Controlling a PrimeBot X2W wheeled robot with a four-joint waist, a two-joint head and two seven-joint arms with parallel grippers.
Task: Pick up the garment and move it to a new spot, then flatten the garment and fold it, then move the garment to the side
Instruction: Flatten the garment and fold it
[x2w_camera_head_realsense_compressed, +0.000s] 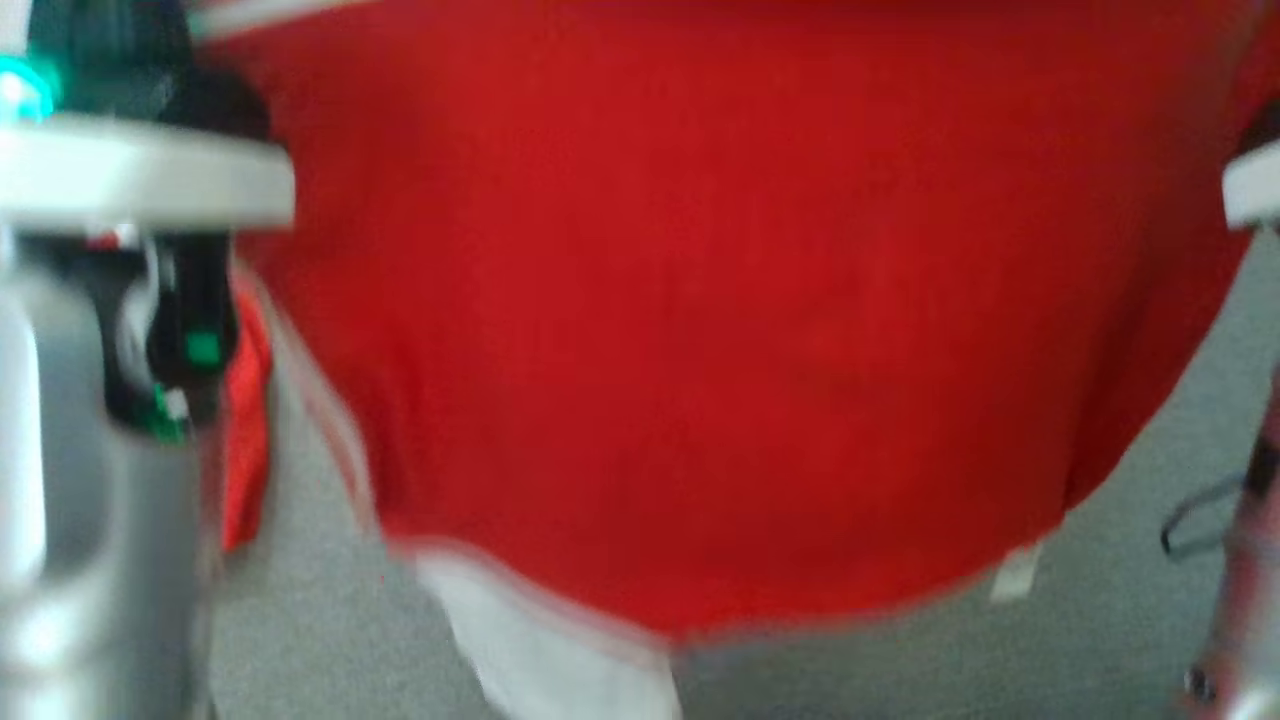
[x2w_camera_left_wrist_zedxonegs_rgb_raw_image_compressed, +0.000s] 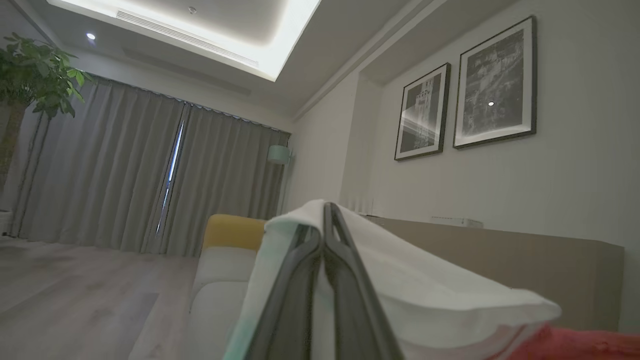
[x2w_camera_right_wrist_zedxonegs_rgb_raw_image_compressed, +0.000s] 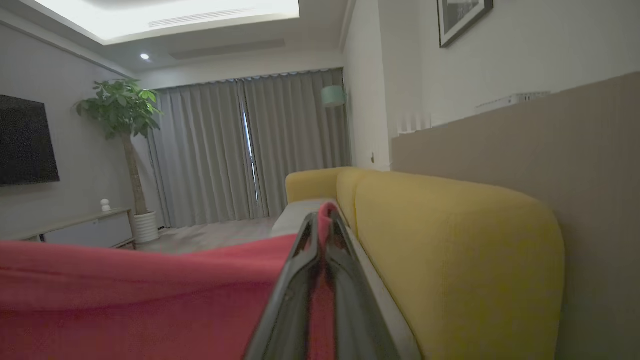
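**A:** Where's the garment (x2w_camera_head_realsense_compressed: 700, 320) rn?

**B:** Up in the air, hung like a curtain right in front of the head cam. Red w/ a white edge. There's a grey surface (x2w_camera_head_realsense_compressed: 1120, 600) under it, too blurry to say what.

**A:** Who's got it?

**B:** Both arms. The left end effector (x2w_camera_left_wrist_zedxonegs_rgb_raw_image_compressed: 326, 207) is pinched tight on the white edge, w/ cloth draping over its tip. The right end effector (x2w_camera_right_wrist_zedxonegs_rgb_raw_image_compressed: 324, 212) is clamped on red cloth, and a strip pokes up at the tip.

**A:** Why two grips?

**B:** My guess: two holds set apart let gravity pull it out flat, so it lays down w/o bunching. Looks like the carry-to-new-spot step. Flatten + fold not begun.

**A:** Why so high?

**B:** Prob so the hem clears whatever's below. The yellow sofa (x2w_camera_right_wrist_zedxonegs_rgb_raw_image_compressed: 450, 240) sits just beside the right arm. Could be the drop spot, can't be sure.

**A:** Risk?

**B:** The left pinch looks thin. The white edge could slip if the arms pull apart too hard.
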